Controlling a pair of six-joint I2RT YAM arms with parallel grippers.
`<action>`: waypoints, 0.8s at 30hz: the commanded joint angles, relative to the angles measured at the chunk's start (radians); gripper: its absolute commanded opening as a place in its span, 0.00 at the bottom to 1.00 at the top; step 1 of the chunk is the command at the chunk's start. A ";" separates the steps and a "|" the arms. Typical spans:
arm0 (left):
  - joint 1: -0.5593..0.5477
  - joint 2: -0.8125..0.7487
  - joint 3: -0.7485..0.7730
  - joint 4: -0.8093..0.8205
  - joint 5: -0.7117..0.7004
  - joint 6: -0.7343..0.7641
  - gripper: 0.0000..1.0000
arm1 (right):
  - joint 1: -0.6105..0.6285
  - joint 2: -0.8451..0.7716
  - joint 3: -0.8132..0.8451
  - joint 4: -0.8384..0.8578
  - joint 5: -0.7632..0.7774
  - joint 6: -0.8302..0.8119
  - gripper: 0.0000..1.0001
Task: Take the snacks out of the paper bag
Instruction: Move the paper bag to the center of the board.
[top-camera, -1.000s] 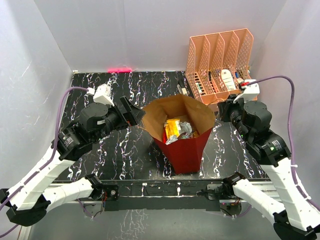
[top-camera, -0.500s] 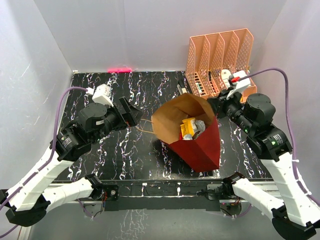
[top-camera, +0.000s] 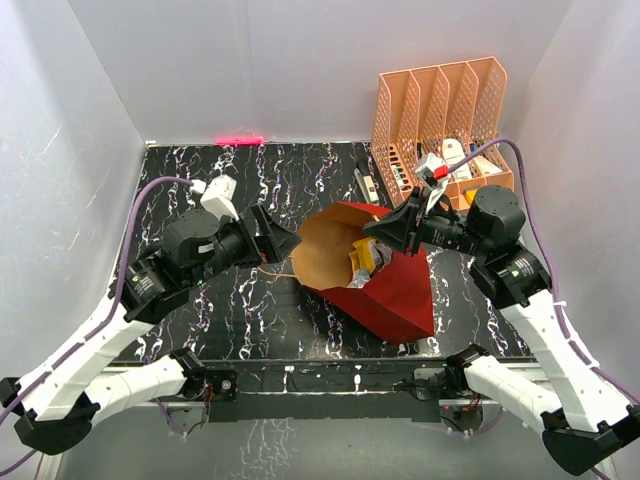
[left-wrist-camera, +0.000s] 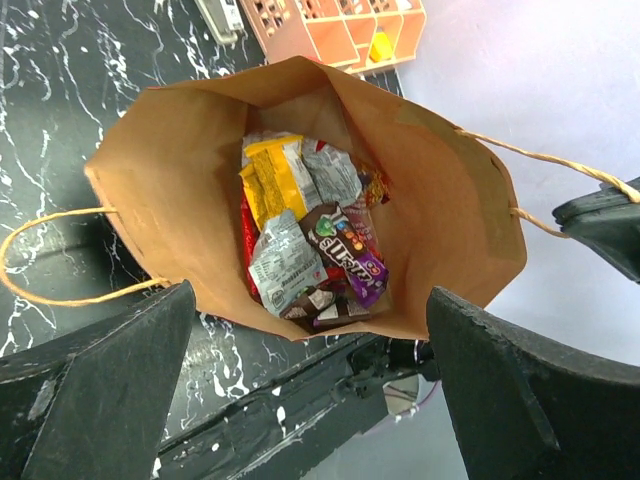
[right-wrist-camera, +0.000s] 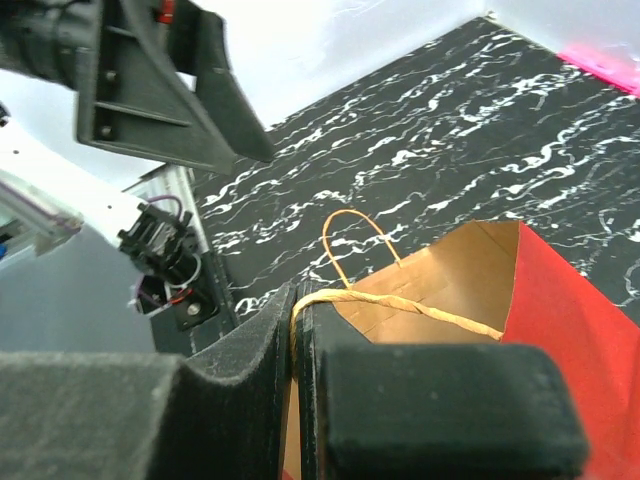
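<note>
The paper bag (top-camera: 400, 290), red outside and brown inside, is tilted with its mouth facing left. My right gripper (top-camera: 372, 229) is shut on its near cord handle (right-wrist-camera: 420, 305) at the rim and holds the bag tipped. My left gripper (top-camera: 285, 243) is open just outside the mouth. The left wrist view looks straight into the bag (left-wrist-camera: 180, 180), with that gripper (left-wrist-camera: 310, 400) wide open around the opening. The snacks (top-camera: 362, 262) lie inside: a yellow packet (left-wrist-camera: 272, 180), a silver-grey one (left-wrist-camera: 285, 262), a purple one (left-wrist-camera: 352, 252). The other handle (left-wrist-camera: 40, 290) hangs loose.
The orange slotted rack (top-camera: 440, 120) stands at the back right, close behind the bag and my right arm. A small dark and white item (top-camera: 365, 185) lies on the black marbled table (top-camera: 230, 180) beside the rack. White walls enclose the table.
My right gripper has taken the bag's handle and swung left, tipping the bag from upright so its mouth faces left. My left gripper has barely moved.
</note>
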 joint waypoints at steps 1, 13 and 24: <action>0.003 0.021 -0.027 0.070 0.118 0.028 0.98 | 0.001 -0.041 0.011 0.081 -0.168 0.020 0.08; -0.027 0.026 -0.281 0.437 0.387 -0.060 0.92 | 0.001 -0.118 0.028 -0.188 -0.005 -0.091 0.08; -0.253 0.061 -0.345 0.479 0.212 -0.035 0.89 | 0.001 -0.210 -0.054 -0.130 0.092 -0.095 0.07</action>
